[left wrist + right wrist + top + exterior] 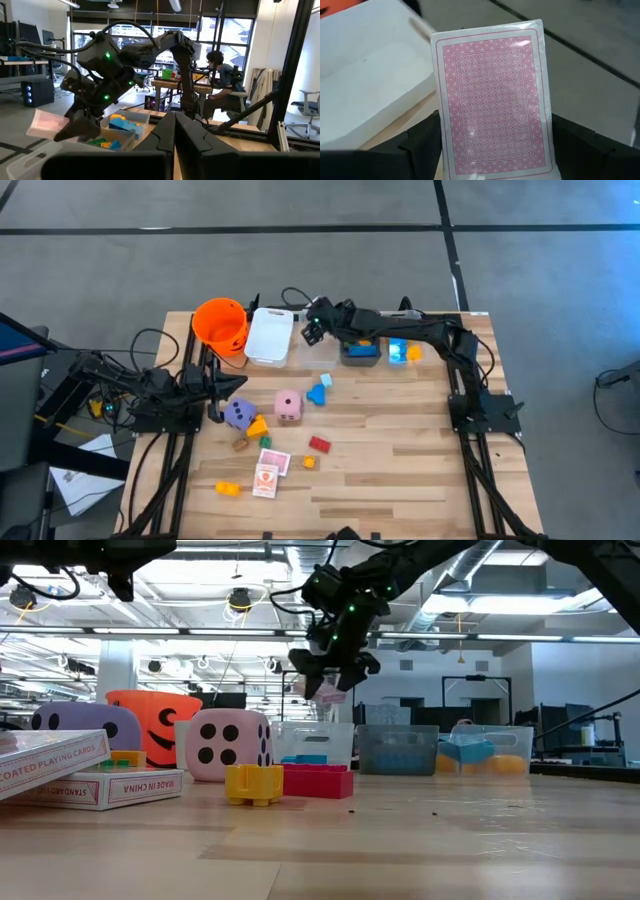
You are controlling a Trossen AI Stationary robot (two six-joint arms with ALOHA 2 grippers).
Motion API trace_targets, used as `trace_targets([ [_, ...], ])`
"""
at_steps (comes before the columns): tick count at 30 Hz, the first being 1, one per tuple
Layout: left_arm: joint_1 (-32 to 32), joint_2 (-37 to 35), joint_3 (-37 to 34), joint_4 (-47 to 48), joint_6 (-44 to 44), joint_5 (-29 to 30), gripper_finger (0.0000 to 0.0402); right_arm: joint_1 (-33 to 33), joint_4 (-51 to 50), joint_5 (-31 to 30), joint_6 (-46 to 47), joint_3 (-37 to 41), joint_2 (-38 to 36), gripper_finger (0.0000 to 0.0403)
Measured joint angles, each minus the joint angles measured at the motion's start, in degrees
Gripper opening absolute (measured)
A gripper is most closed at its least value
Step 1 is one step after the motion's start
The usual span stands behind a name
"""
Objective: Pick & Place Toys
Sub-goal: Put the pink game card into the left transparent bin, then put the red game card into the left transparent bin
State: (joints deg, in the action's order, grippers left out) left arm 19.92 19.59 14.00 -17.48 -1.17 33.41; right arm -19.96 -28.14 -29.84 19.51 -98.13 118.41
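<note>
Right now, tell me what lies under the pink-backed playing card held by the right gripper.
The pink-backed playing card hangs in the right gripper above the clear bin just right of the white rectangular bin. The card itself covers whatever sits straight beneath it.

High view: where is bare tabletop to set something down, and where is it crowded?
Free: the wooden table right of the small red plastic brick, to its right and near edges. Crowded: around the pink dotted die and purple dotted die, and the far edge from the orange plastic bucket rightwards.
</note>
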Motion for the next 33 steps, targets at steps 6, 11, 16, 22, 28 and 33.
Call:
trace_targets([
  [6,0.0,0.0,0.0,0.0,0.0,-0.2,0.0,1.9,-2.5,-0.2,0.0,0.0,0.0,0.0344],
  [11,0.0,0.0,0.0,0.0,0.0,-0.2,0.0,2.0,-6.2,-0.2,2.4,0.0,0.0,0.0368],
  [16,0.0,0.0,0.0,0.0,0.0,-0.1,0.0,2.4,-7.7,-0.1,2.3,0.0,0.0,0.0318],
  [22,0.0,0.0,0.0,0.0,0.0,-0.1,0.0,6.2,-7.5,3.3,-3.6,0.0,-0.5,0.0303],
  [28,0.0,0.0,0.0,0.1,0.0,0.1,0.0,15.0,-10.7,7.5,-13.0,-0.1,-2.3,0.0306],
  [33,0.0,0.0,0.0,0.2,0.0,0.1,0.0,24.3,-13.2,3.9,-13.7,0.0,-2.8,0.0306],
])
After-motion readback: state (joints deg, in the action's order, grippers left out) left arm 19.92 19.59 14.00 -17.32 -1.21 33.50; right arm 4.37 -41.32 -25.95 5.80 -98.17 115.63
